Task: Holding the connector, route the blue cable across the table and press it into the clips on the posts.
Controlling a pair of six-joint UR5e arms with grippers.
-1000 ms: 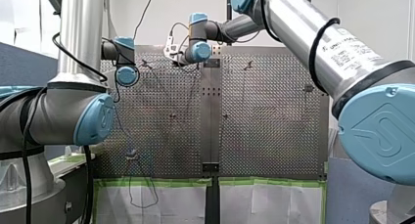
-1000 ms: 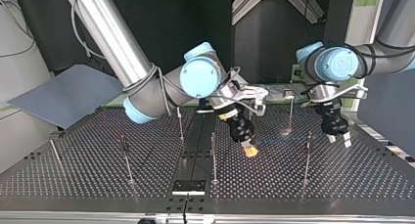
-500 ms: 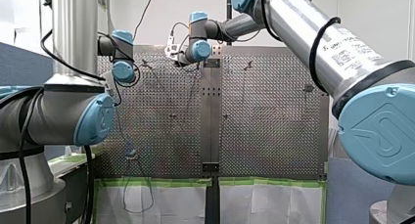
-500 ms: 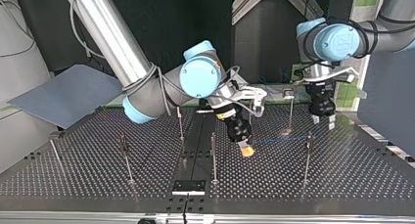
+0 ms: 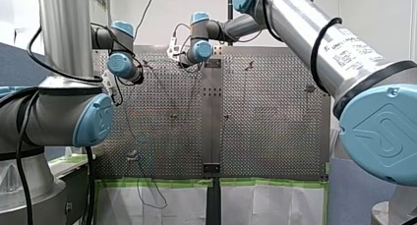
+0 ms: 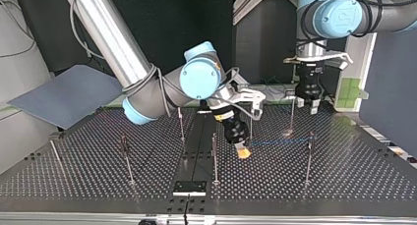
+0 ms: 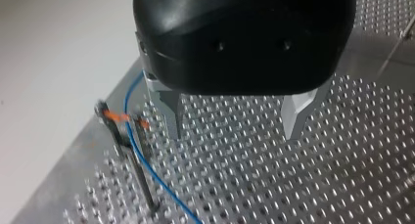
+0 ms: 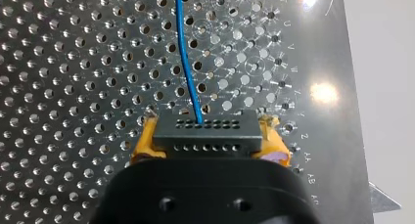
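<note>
In the top view the perforated desk [image 6: 98, 171] carries thin upright posts [image 6: 127, 161]; near the middle the right pincer [image 6: 242, 153] points down, low over the desk, its yellow pads [image 8: 142, 141] pinching the dark connector [image 8: 205, 133] from both sides; the blue cable [image 8: 188, 72] leaves the connector's middle and, in the top view, runs rightward just above the desk to the top of a near post [image 6: 309, 158]; further right and higher, the left pincer [image 6: 307, 105] hangs over the desk's far edge, its metal fingers [image 7: 169, 111] spread wide with nothing between them; in the left wrist view the cable passes at an orange clip [image 7: 115, 117] on a post just beside that pincer.
</note>
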